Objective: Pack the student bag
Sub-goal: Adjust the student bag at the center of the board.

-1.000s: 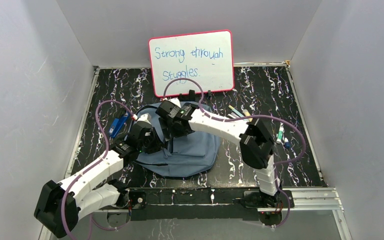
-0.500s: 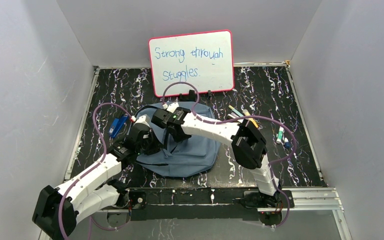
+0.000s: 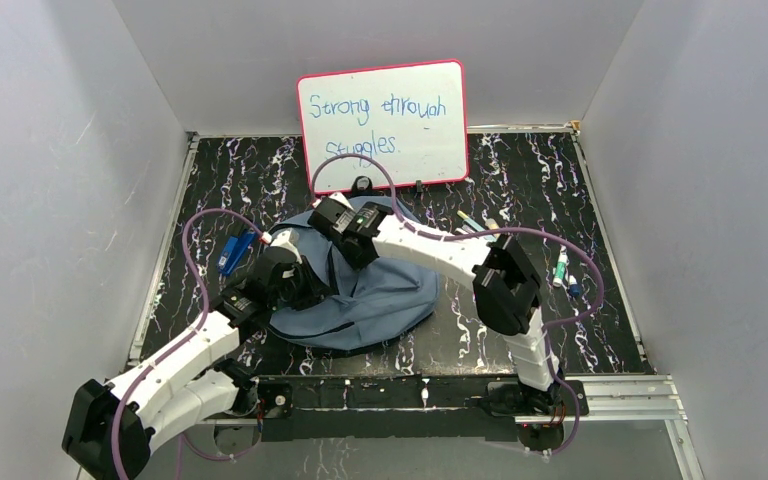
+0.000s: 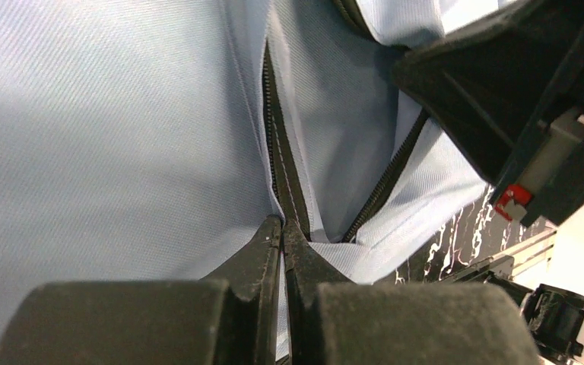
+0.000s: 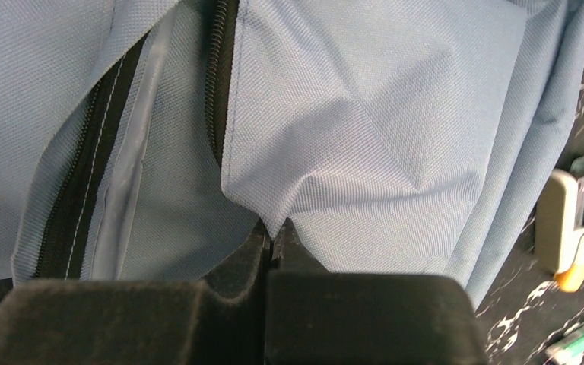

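Now the left gripper (image 4: 281, 232) is pinched tight on the student bag (image 3: 390, 300) just below its zipper (image 4: 274, 137), and the right gripper (image 5: 274, 237) nips fabric too.

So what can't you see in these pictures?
- Inside the soft grey-blue fabric backpack: in every view, its own folds cover it.
- The small blue object beside it: top view, too small to identify.
- The little pens on the right: top view, too small to tell apart.
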Controlling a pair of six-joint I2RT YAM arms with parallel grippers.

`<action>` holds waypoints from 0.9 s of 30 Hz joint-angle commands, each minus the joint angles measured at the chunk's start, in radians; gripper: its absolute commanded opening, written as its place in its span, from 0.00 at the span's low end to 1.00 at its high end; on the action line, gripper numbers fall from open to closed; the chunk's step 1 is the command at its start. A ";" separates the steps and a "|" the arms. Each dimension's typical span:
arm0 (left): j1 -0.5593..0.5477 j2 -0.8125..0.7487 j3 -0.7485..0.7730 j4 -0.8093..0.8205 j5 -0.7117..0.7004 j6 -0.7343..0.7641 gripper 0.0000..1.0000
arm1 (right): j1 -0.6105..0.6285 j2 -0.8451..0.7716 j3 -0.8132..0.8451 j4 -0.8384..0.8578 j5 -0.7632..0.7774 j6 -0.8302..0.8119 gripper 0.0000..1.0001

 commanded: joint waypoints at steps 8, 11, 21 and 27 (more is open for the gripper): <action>-0.076 0.013 -0.038 0.028 0.063 -0.066 0.00 | -0.047 -0.120 0.043 0.227 -0.053 -0.315 0.00; -0.077 -0.023 -0.049 0.009 0.020 -0.079 0.00 | -0.047 -0.166 -0.008 0.242 -0.062 -0.285 0.04; -0.077 -0.099 -0.080 -0.063 -0.059 -0.124 0.04 | -0.048 -0.278 -0.048 0.215 -0.116 -0.241 0.24; -0.077 -0.079 -0.057 -0.064 -0.068 -0.114 0.06 | -0.048 -0.329 -0.131 0.192 -0.093 -0.179 0.35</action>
